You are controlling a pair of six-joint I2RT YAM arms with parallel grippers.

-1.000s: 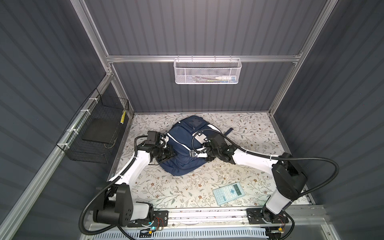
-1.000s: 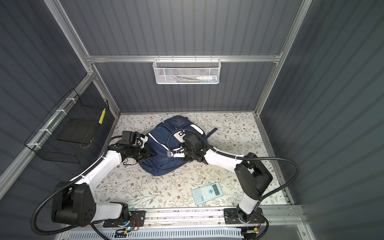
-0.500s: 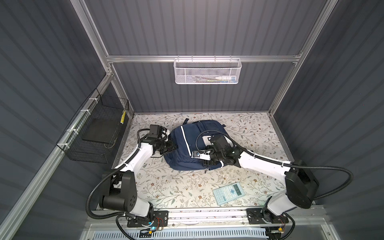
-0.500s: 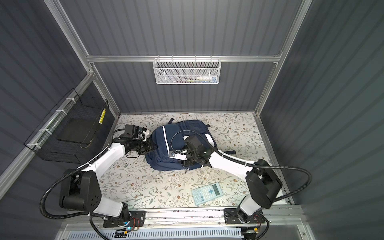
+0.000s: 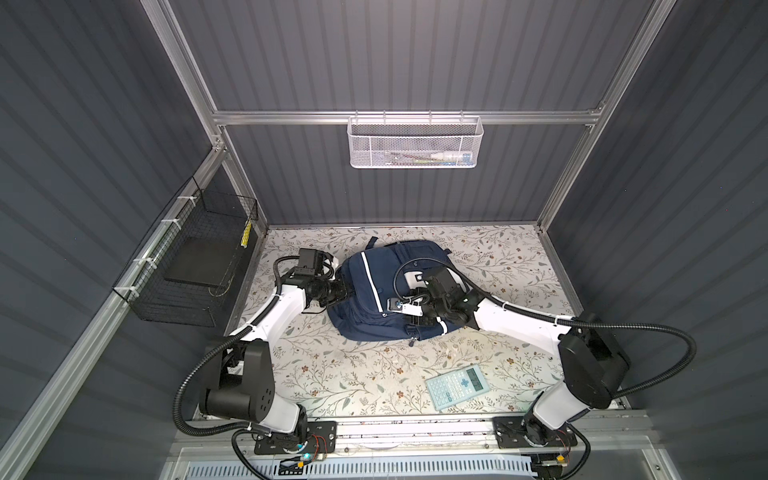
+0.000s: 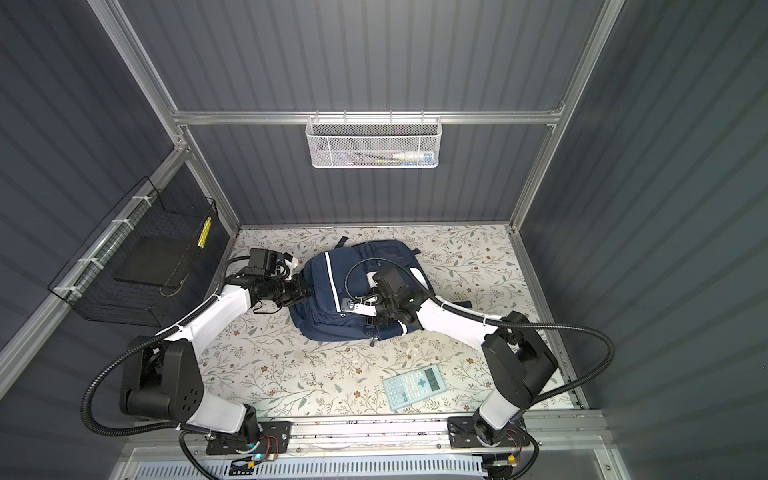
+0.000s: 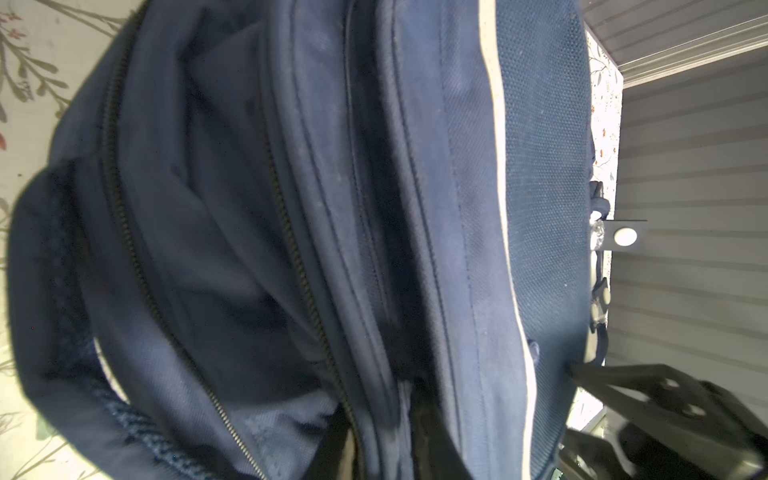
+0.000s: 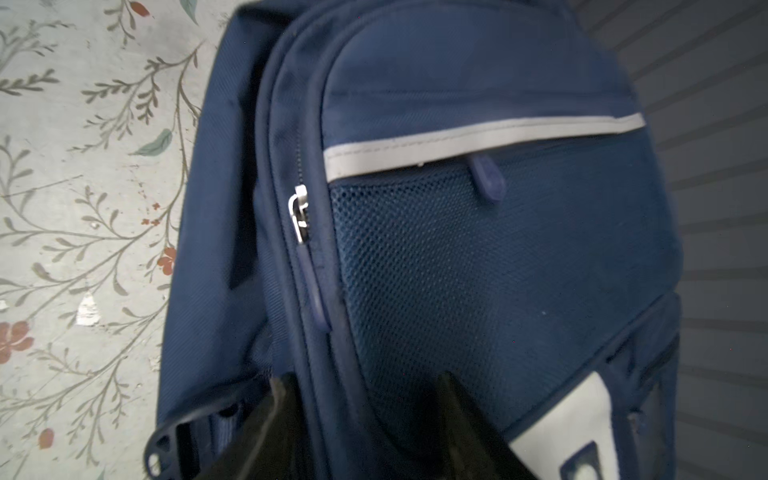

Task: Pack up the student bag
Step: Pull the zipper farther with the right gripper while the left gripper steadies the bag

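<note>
Flanking the student bag (image 5: 368, 328), left tool (image 5: 345, 291) and right tool (image 5: 406, 310) touch it.

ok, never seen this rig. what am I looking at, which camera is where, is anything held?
Two white robot arms stand on a rail at the front, each ending in a two-finger gripper. The two wide pictures come from one overhead stereo camera; the two close-ups from cameras on the wrists. On the floral table lie the navy student bag and, apart from it, a pale calculator. A white mesh basket and a black wire basket hang on the walls. The left gripper is at the bag's side; whether it grips is hidden. The right gripper sits on the bag's front, jaws apart astride a zip seam. Nothing is lifted.
</note>
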